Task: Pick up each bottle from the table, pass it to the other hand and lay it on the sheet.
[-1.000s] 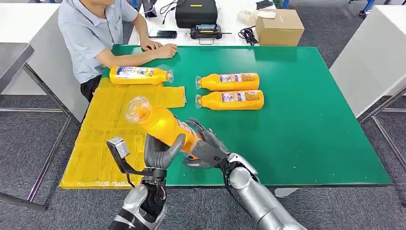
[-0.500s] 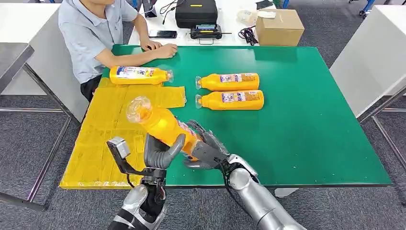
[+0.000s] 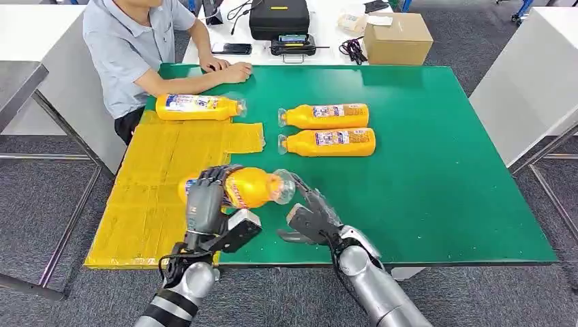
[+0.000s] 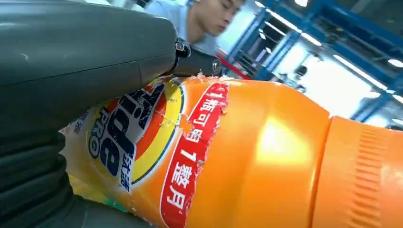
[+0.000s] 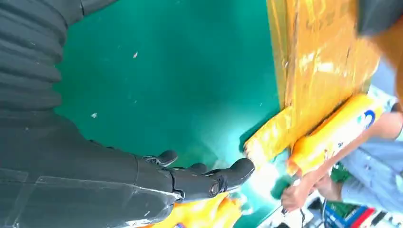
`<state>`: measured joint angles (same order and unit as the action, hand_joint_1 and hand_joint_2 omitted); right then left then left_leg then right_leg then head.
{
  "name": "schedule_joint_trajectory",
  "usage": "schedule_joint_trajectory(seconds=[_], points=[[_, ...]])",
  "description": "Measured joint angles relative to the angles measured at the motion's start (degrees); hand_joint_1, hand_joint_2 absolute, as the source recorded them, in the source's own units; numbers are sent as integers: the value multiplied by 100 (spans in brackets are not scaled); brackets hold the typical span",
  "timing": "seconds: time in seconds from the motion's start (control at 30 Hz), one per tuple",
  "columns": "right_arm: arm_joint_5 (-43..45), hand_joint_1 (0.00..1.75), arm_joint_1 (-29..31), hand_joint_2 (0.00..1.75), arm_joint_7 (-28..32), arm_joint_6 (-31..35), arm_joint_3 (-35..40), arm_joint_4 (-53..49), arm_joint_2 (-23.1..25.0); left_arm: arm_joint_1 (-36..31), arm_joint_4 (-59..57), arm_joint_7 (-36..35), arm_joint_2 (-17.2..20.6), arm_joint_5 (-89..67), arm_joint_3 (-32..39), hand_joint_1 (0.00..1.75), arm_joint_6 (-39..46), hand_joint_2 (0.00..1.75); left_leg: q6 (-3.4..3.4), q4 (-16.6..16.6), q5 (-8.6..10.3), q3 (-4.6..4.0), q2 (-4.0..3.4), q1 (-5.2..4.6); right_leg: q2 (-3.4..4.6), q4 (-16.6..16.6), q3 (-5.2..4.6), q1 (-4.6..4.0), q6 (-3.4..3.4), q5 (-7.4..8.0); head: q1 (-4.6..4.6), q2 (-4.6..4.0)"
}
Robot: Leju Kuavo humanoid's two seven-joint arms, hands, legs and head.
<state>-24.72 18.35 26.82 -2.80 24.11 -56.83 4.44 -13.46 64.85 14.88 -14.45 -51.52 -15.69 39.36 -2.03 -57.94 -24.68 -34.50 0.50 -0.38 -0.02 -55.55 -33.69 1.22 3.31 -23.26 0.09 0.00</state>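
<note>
Left hand [image 3: 206, 204] gripped an orange plastic bottle with a clear cap [image 3: 247, 187], dark fingers [image 3: 204, 187] wrapped over its labelled middle; in the left wrist view the thumb pressed the torn label of the bottle [image 4: 247, 156]. The bottle lay roughly level above the near edge of the green counter [image 3: 436, 184], cap end pointing toward the right hand. Right hand [image 3: 310, 218] hovered just beside the cap, fingers [image 3: 320, 203] spread apart and holding nothing; whether a fingertip touched the cap could not be told. Below the left fingers lay a yellow crinkled plastic sheet [image 3: 157, 170]. At the sheet's far end, well beyond the fingers, lay a second orange bottle [image 3: 198, 107]. Two more orange bottles [image 3: 326, 116] [image 3: 328, 142] lay side by side on the green surface, well ahead of the right fingers. A person in a grey shirt [image 3: 129, 48] sat at the far corner, hands resting on the counter.
</note>
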Motion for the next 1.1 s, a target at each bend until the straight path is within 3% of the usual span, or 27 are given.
schedule_joint_trajectory(seconds=[0.1,0.37,0.7,0.73,0.77,0.8,0.83,1.1], points=[[-44,0,-107,175,0,15,-103,-127,-24,0,-7,-97,35,-305,225,175,15,175,0,0,0,-3,2,0,-1,-1,0,0,0,0,0,0],[-118,0,-156,175,28,15,-234,-214,-31,-319,-740,-1359,330,-2498,640,175,-196,175,0,0,0,-4,0,-1,0,0,-3,1,0,1,-2,0],[-135,0,-160,175,61,13,-326,-234,-33,-782,-1935,-1405,579,-2568,843,171,-470,175,-3,0,6,-9,3,-1,-2,-2,-4,2,1,1,0,0],[-135,0,-161,175,63,13,-341,-245,-35,-809,-2002,-1375,584,-2559,843,155,-481,175,-3,0,6,-9,3,-2,-1,-2,-5,3,1,1,2,0],[-135,0,-161,175,63,13,-354,-253,-35,-838,-2055,-1351,588,-2526,843,73,-520,175,-3,0,6,-9,3,-2,-1,-2,-4,4,1,1,0,0],[-136,0,-161,175,63,13,-361,-256,-37,-867,-2105,-1305,590,-2491,843,17,-549,175,-3,0,6,-9,3,-3,-2,-2,-4,4,1,1,0,0],[-135,0,-162,175,63,11,-365,-260,-39,-895,-2148,-1263,592,-2441,845,0,-584,175,-3,0,6,-8,3,-3,-2,-1,-4,4,1,1,0,0],[-166,0,-174,175,66,-13,-404,-271,-66,-1082,-2446,-1239,594,-2343,846,0,-1117,175,-2,0,8,0,4,-1,-3,-2,4,2,0,2,0,0]])
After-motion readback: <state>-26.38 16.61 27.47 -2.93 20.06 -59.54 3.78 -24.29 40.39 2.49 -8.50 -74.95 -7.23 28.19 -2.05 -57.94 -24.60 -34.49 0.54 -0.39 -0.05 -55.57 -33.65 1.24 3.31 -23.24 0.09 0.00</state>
